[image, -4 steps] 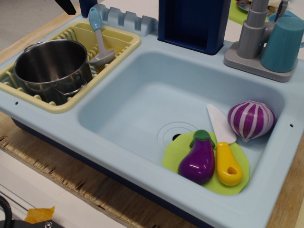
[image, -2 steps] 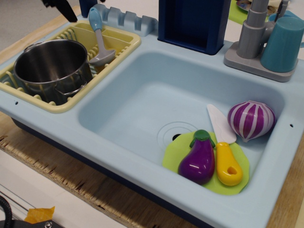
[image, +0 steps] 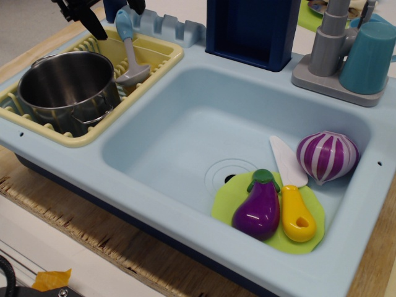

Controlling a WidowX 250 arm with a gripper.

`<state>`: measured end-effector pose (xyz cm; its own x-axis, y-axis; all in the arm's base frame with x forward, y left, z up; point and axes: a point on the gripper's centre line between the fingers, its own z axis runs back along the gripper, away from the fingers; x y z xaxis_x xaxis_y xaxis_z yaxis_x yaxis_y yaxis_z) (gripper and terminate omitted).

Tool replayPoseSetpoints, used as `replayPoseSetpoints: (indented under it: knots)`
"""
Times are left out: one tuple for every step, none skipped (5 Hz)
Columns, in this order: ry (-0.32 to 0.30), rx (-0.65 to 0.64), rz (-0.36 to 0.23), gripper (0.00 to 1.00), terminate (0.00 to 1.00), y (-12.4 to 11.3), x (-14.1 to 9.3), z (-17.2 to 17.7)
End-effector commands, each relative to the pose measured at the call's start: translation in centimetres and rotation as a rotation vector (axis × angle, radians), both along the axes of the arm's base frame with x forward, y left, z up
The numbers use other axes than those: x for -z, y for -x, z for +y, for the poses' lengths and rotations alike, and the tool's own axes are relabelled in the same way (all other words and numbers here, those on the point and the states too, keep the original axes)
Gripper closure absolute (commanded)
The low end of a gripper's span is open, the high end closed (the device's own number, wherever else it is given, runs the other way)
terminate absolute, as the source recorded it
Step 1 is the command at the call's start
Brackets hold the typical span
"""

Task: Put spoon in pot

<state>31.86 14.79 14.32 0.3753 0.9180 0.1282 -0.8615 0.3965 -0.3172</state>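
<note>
Beside sink basin (image: 185, 142), yellow rack (image: 162, 51) holds pot (image: 67, 86), empty. Spoon (image: 128, 52) lies in rack just right of pot, ungrasped. Gripper (image: 102, 11) above rack's far edge, jaws apart, empty. Grasp, transfer both remain.

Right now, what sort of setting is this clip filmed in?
Most likely a toy play-kitchen sink set on a wooden bench, not a real kitchen. The light blue plastic sink holds a plastic eggplant and onion, a grey toy faucet stands at the back, and a yellow dish rack holds the pot.
</note>
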Motion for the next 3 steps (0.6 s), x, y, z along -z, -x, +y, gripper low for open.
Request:
replayPoseSetpoints:
  knots:
    - [-0.011,0.006,0.005,0.00,0.00,-1.11,-0.41,0.42]
    - [-0.008,0.002,0.012,0.00,0.00,-1.33,0.02,0.44]
    - [-0.017,-0.007,0.014,1.00,0.00,-1.18,-0.22,0.40]
